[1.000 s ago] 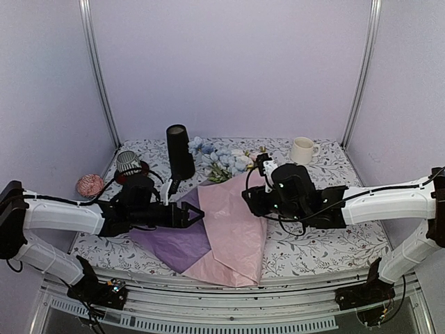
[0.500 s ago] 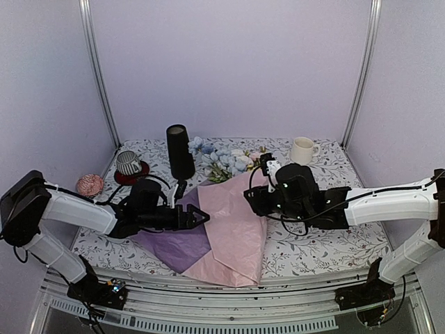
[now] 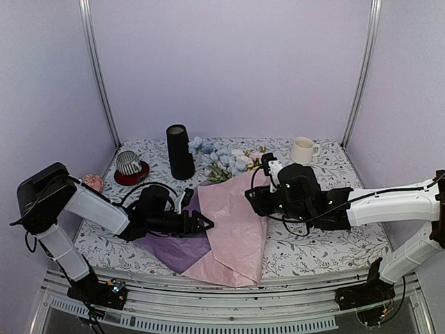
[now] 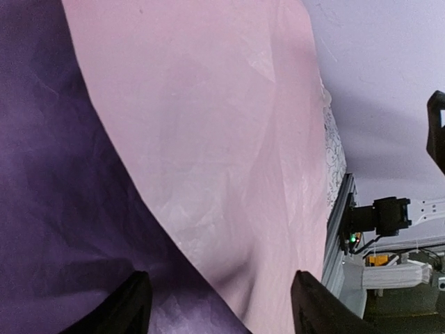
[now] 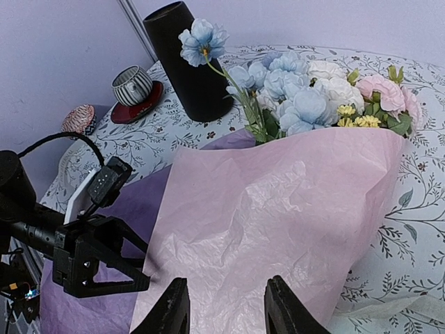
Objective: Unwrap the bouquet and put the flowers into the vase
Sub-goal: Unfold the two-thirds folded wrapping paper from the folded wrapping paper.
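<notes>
At the left edge of the pink sheet, the left pincer [image 3: 207, 224] stands wide open, empty.

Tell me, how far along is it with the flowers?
Early. Done: the purple sheet lies spread flat. In hand: the open left gripper sits low at the edge of the pink sheet. Left: the flowers lie wrapped in pink, and the vase holds none.

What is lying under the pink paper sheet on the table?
A purple sheet shows beneath the pink paper along its left edge, and the flowers poke out past its far edge. Their lower stems are covered by the paper and cannot be seen.
</notes>
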Motion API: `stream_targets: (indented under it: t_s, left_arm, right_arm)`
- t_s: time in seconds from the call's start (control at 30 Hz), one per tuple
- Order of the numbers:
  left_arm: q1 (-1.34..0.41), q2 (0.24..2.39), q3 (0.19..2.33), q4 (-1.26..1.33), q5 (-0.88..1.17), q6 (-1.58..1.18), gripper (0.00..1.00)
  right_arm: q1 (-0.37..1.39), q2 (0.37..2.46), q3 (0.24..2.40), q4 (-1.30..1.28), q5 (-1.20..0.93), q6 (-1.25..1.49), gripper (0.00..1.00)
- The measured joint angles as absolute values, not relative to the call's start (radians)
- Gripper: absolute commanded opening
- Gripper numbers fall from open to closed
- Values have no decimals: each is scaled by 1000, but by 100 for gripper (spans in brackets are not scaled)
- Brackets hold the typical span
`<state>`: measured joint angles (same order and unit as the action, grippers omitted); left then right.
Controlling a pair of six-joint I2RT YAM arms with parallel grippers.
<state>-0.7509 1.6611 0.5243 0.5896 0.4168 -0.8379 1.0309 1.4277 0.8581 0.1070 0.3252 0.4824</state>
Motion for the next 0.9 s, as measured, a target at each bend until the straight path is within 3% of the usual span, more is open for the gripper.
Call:
stream_targets:
  t_s: [0.2,0.37,0.43,0.9]
  left_arm:
    - [-749,1663,530,627,442,-846,26]
    - [-748,1637,536,632,459,-839,4]
    - [-748,1617,537,630,460,-839,0]
    - [-812,1455,640,474,402,-785,0]
  right_arm:
    - [1030,1416,844,108,326,482,38]
    - [1026,1415,842,109,326,482,38]
    - [1026,1415,842,110,326,482,38]
    - [1019,1395,838,112,327,480,38]
